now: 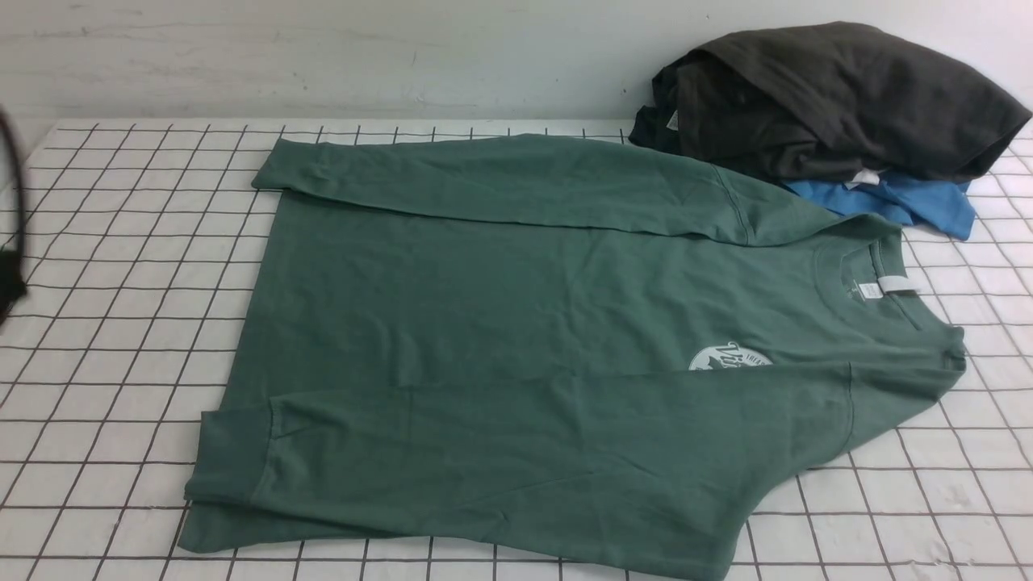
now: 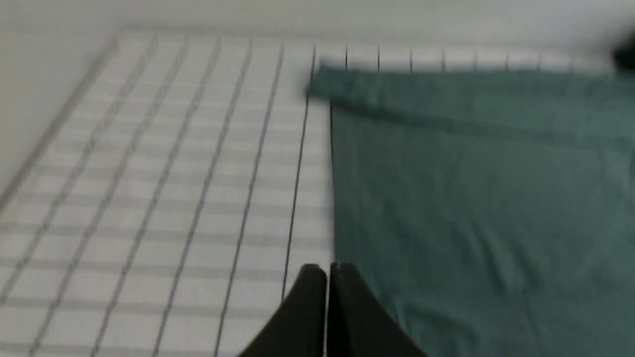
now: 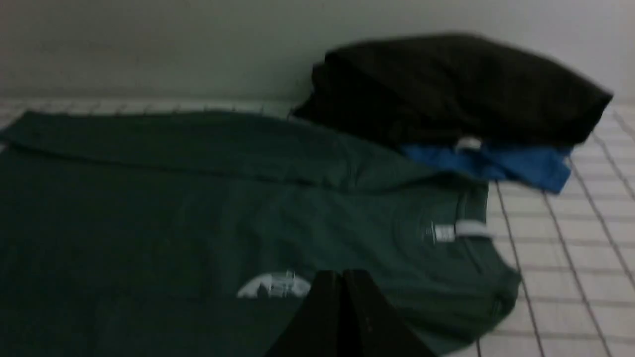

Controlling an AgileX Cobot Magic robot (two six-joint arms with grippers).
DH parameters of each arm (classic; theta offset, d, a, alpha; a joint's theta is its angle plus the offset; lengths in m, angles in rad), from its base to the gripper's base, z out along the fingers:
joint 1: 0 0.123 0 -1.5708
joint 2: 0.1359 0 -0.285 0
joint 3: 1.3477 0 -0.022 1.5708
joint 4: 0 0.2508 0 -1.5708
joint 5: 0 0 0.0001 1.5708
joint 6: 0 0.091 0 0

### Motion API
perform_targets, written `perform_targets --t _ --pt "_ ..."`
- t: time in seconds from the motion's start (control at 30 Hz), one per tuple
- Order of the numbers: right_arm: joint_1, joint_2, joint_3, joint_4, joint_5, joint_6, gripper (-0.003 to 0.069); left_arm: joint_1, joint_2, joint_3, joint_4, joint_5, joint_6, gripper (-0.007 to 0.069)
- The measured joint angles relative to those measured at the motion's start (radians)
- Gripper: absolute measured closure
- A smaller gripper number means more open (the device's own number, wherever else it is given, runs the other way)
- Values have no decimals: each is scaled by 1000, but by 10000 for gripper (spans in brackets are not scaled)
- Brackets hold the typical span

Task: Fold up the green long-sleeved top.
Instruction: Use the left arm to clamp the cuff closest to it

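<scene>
The green long-sleeved top (image 1: pixel 516 323) lies flat on the checked table, neck to the right, hem to the left. Both sleeves are folded across the body, one along the far edge (image 1: pixel 500 181), one along the near edge (image 1: pixel 484 452). The white chest logo (image 1: pixel 729 357) is half covered by the near sleeve. The white neck label (image 1: pixel 880 286) shows. My left gripper (image 2: pixel 327 270) is shut and empty, raised clear of the top. My right gripper (image 3: pixel 342 275) is shut and empty, raised clear of the top (image 3: pixel 198 223). Neither gripper shows in the front view.
A dark grey-black garment (image 1: pixel 831 97) lies piled at the back right on a small blue garment (image 1: pixel 904 202); both touch the top's far shoulder. A dark cable or arm part (image 1: pixel 10 234) hangs at the left edge. The white wall runs behind the checked table (image 1: pixel 121 323).
</scene>
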Motion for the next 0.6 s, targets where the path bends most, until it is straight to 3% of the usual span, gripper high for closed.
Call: perform_targets --t 0.17,0.2,0.27,0.3,0.33,0.43,0.5,0.6 --pt "0 194 -30 102 226 -86 670 0 187 -12 -120 131 106 609" --pt "0 277 -36 135 270 -148 670 0 256 -14 -160 132 157 563" --pt "0 353 -38 167 271 -198 670 0 338 -23 -178 120 208 482" --pt "0 360 -38 170 270 -202 670 0 346 -23 -178 119 210 482" --pt "0 403 -38 193 248 -217 669 0 418 -42 -174 101 223 395" --pt "0 444 -40 215 205 -225 669 0 521 -90 -145 95 212 284" --pt "0 455 -42 221 191 -227 669 0 599 -130 -118 86 201 234" --pt "0 453 -44 225 188 -228 669 0 709 -174 -81 63 184 226"
